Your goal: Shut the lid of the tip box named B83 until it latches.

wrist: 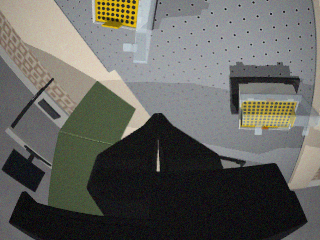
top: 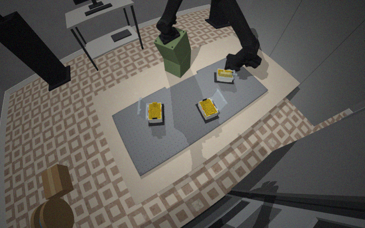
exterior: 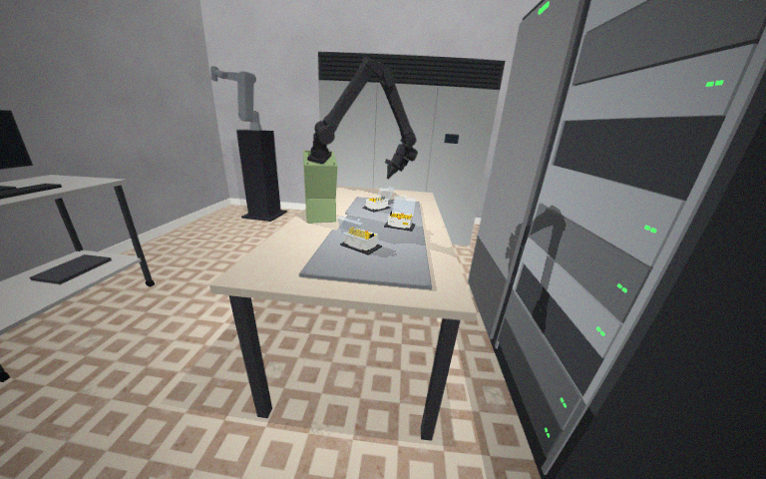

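Three white tip boxes with yellow tip racks sit on dark holder plates on the grey perforated board. One box is at the left, one in the middle, one at the far right. The clear lids of the left box and the middle box stand open. My gripper is shut and empty. It hangs well above the far right box. No sticker can be read.
My arm stands on a green pedestal at the table's back edge. A tall rack stands to one side of the table. A side desk, a black column and a cardboard box are on the floor around.
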`<state>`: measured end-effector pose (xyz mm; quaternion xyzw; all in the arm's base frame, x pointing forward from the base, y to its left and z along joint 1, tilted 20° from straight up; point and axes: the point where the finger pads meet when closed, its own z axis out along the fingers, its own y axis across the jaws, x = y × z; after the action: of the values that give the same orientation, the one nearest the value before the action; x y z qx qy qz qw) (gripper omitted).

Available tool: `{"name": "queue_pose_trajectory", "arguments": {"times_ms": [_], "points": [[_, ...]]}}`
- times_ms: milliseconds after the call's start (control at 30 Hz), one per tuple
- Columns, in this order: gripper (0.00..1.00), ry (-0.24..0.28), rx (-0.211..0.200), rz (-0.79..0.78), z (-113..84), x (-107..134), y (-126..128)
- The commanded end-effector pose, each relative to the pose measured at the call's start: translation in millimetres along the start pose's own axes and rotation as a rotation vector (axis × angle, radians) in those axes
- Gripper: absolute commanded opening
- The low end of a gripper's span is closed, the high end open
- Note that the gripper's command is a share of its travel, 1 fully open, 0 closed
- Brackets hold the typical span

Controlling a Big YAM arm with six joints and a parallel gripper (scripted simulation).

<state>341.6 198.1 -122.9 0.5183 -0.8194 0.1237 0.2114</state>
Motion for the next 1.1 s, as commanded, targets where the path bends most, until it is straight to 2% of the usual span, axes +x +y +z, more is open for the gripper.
{"name": "queue_pose_trajectory", "arguments": {"times_ms": [0,100,167,367,433,600,667,733,900,967,1067], "points": [[0.00,0.023,0.003,0.026,-2.9,-20.2,12.9],[0.00,0.022,0.003,0.026,-3.0,-23.1,17.2],[0.00,0.071,0.046,0.022,-2.8,-27.8,25.2],[0.00,0.068,0.040,0.023,-2.5,-43.7,52.8],[0.00,0.114,0.091,0.021,-1.9,-47.7,61.3],[0.00,0.111,0.084,0.021,-0.4,-58.9,85.4],[0.00,0.111,0.084,0.021,-0.4,-58.9,85.4],[0.00,0.153,0.142,0.020,0.6,-62.1,94.2],[0.00,0.151,0.135,0.021,3.3,-71.2,119.1],[0.00,0.187,0.198,0.021,4.7,-73.7,128.0],[0.00,0.187,0.192,0.022,7.1,-77.9,143.7]]}}
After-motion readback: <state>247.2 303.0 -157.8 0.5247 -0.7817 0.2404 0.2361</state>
